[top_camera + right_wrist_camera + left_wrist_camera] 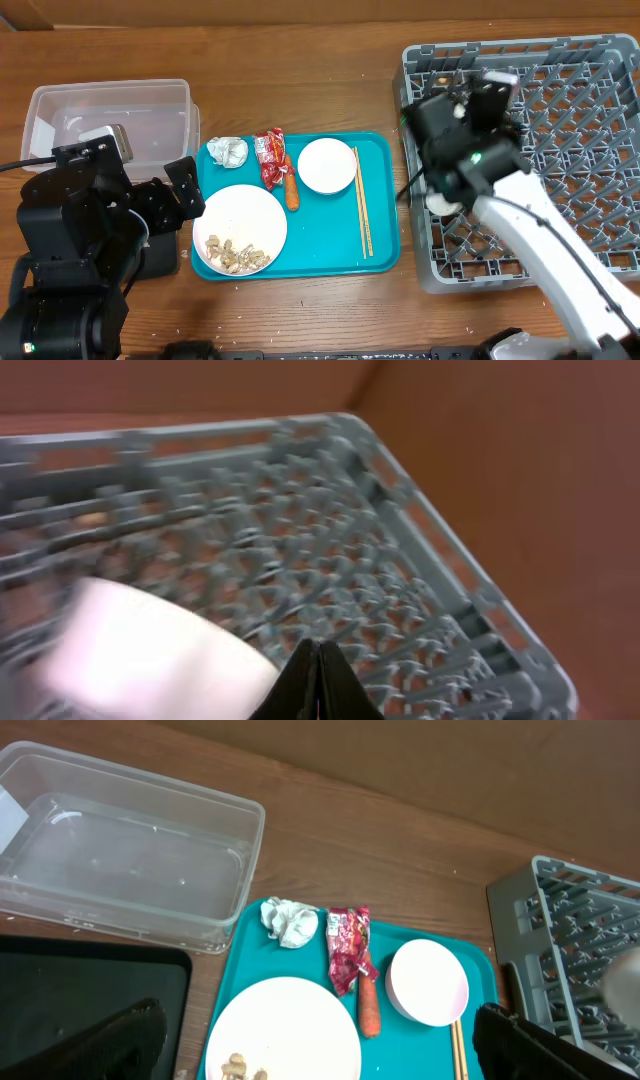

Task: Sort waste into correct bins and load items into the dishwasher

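On the teal tray (pixel 380 250) lie a white plate (pixel 240 225) with beige crumbs (pixel 235 256), a paper wad (pixel 228 150), a red wrapper (pixel 270 155), a carrot piece (pixel 291 190), a white bowl (pixel 327 165) and chopsticks (pixel 362 215). The clear tub (pixel 110 120) is at the far left. The black tray (pixel 80 990) is beside it, mostly under my left arm. My left gripper (pixel 320 1055) is open and empty in the air just left of the plate. My right gripper (pixel 318 660) is shut over the grey dish rack (pixel 570 150), beside a blurred pale dish (pixel 130 650).
The dish rack's wall stands just right of the teal tray. My left arm's base (pixel 70 250) covers the table's near-left corner. The right arm (pixel 540 250) reaches across the rack's near part. A strip of bare wood runs along the far side.
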